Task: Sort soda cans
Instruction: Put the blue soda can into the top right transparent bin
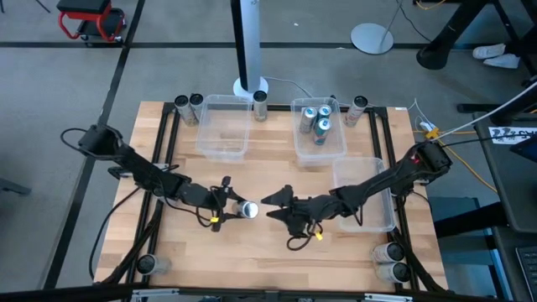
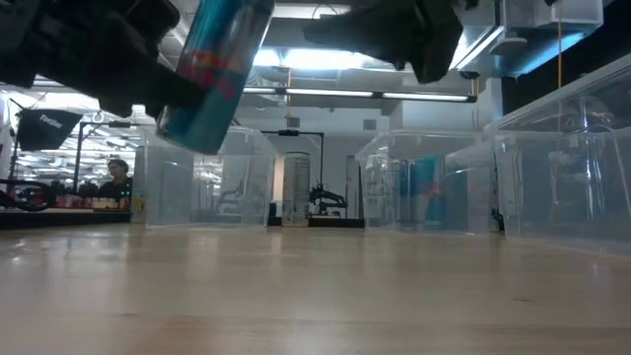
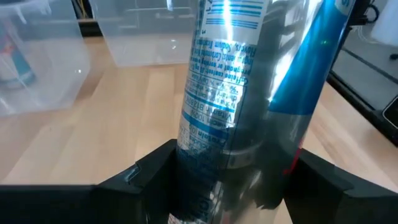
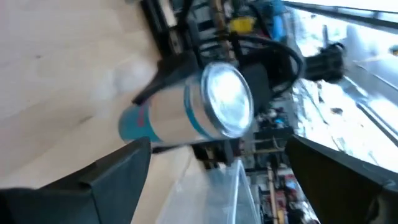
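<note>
At the far left of the wooden table (image 1: 277,180) we see two dark cans (image 1: 188,104) standing upright at the back edge, just beside the left bin (image 1: 224,126), a clear plastic box with rounded corners. One more grey can (image 1: 148,265) stands at the front left corner.

The left arm reaches in from the left, and the left gripper (image 1: 228,207) is clamped on a blue-and-silver can (image 1: 247,209), held above the table near its middle and tilted, its shiny round top pointing toward the right arm. In the left wrist view the two dark fingers (image 3: 146,177) press the smooth metal cylinder (image 3: 249,106) on both sides; blue print runs down its silver skin.

Behind, a silver can (image 1: 260,104) stands between the left bin and the middle bin (image 1: 319,130), at the foot of a white post (image 1: 248,42). The middle bin holds three blue-and-silver cans (image 1: 317,120), upright and close together.

The right gripper (image 1: 273,201) hovers just beside the held can's top, its fingers spread wide and empty; in the right wrist view the can (image 4: 193,109) lies between and beyond them, not touched.

Further right, a grey can (image 1: 359,107) stands at the back edge, the right bin (image 1: 366,193) lies partly under the right arm, and two pale cans (image 1: 389,260) sit at the front right corner.
</note>
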